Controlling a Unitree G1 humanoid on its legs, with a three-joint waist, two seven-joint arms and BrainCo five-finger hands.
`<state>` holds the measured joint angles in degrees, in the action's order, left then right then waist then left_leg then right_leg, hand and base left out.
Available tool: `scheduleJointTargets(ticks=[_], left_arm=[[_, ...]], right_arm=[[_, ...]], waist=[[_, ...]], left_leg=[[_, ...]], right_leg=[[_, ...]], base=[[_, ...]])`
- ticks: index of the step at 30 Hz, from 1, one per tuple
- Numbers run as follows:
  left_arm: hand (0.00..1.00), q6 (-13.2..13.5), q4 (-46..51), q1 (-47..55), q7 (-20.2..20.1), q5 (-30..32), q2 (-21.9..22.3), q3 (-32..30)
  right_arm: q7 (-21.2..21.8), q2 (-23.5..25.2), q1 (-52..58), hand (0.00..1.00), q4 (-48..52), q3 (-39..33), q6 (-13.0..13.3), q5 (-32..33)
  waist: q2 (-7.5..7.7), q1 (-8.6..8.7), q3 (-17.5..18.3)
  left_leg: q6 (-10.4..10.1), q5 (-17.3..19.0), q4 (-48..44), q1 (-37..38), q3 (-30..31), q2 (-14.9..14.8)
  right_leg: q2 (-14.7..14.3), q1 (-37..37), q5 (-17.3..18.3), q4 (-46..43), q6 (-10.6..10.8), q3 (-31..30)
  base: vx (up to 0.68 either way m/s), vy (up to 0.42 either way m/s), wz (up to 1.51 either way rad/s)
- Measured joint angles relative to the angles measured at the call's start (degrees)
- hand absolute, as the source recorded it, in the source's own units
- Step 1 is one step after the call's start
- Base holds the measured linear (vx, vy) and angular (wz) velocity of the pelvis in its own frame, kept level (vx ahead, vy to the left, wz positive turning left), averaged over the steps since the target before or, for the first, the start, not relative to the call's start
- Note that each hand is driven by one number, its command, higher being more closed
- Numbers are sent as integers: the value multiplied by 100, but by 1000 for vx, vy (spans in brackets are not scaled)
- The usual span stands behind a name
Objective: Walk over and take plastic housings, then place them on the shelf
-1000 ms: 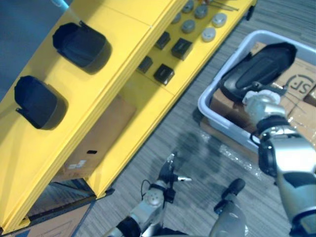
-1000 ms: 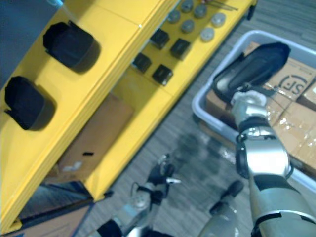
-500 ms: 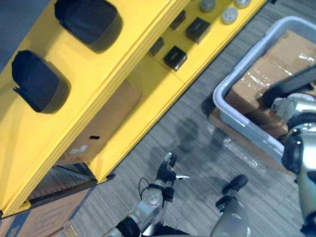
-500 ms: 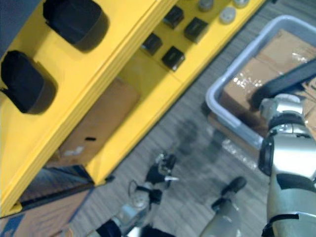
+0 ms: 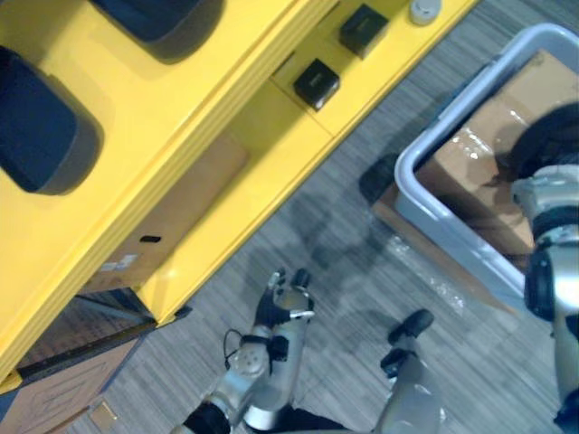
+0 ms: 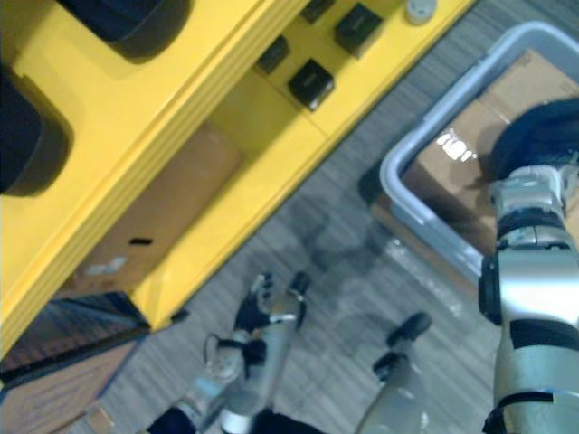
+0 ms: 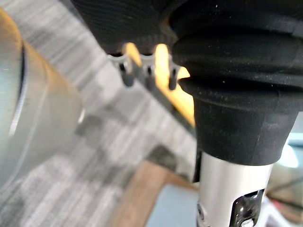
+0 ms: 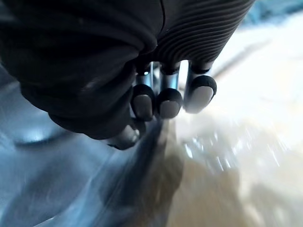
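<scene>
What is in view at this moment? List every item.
Shelf: one, yellow, along the left.
Shelved plastic housings: two, black, top level.
Held plastic housing: one, black, above the bin.
Small blocks: at least three, black, lower level.
Disc: one, grey, lower level.
Bin: one, grey, on the floor at right.
Boxes in bin: brown cardboard, count unclear.
Box under shelf: one, brown cardboard.
Left robot hand: silver, fingers relaxed, low above the floor.
Right robot hand: silver, fingers curled, at the held plastic housing.
</scene>
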<state>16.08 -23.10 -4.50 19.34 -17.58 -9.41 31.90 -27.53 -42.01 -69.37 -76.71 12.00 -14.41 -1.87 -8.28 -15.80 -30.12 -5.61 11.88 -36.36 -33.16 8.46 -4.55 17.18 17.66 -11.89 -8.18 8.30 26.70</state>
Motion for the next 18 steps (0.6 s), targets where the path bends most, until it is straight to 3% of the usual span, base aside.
scheduleJointTargets(ticks=[3,5,9,10,13,15,18], left_arm=[[0,-4,9,24,-55,-15,-51,-51],[0,-35,180,127,-91,-18,-98,-159],[0,-201,279,239,-164,-55,-149,-324],[0,-223,285,239,-165,-55,-147,-328],[0,-353,383,248,-198,-58,-147,-390],[0,-387,457,247,-198,-61,-147,-448],[0,-397,458,243,-203,-61,-141,-453]], right_arm=[[172,-1,388,100,343,231,110,-159],[329,1,650,100,459,356,164,-196],[793,-2,996,100,579,477,154,-241],[852,-3,1028,0,615,479,151,-241],[923,-6,1249,0,836,509,175,-234],[752,-9,1289,0,1159,597,316,-238],[330,-26,1285,0,1775,732,757,-376]], waist=[[128,109,18],[290,142,55],[492,356,105],[500,395,101],[525,437,109],[556,440,118],[607,501,144]], left_leg=[[4,7,64,215,-204,-120],[3,8,145,327,-338,-198],[-25,-8,245,448,-419,-301],[-32,-13,258,474,-419,-306],[-55,-26,372,676,-475,-357],[-81,-43,440,728,-529,-397],[-125,-86,546,782,-558,-427]], right_leg=[[-71,-176,10,60,-21,-25],[-114,-179,60,105,-96,-141],[-203,-196,52,154,-134,-201],[-208,-218,49,154,-131,-207],[-242,-329,43,157,-124,-253],[-270,-335,62,171,-152,-301],[-316,-342,26,289,-179,-305]], base=[[-9,50,-13],[-15,37,-24],[-6,42,-14],[2,59,-7],[2,49,-8],[-12,30,-12],[-7,34,-4]])
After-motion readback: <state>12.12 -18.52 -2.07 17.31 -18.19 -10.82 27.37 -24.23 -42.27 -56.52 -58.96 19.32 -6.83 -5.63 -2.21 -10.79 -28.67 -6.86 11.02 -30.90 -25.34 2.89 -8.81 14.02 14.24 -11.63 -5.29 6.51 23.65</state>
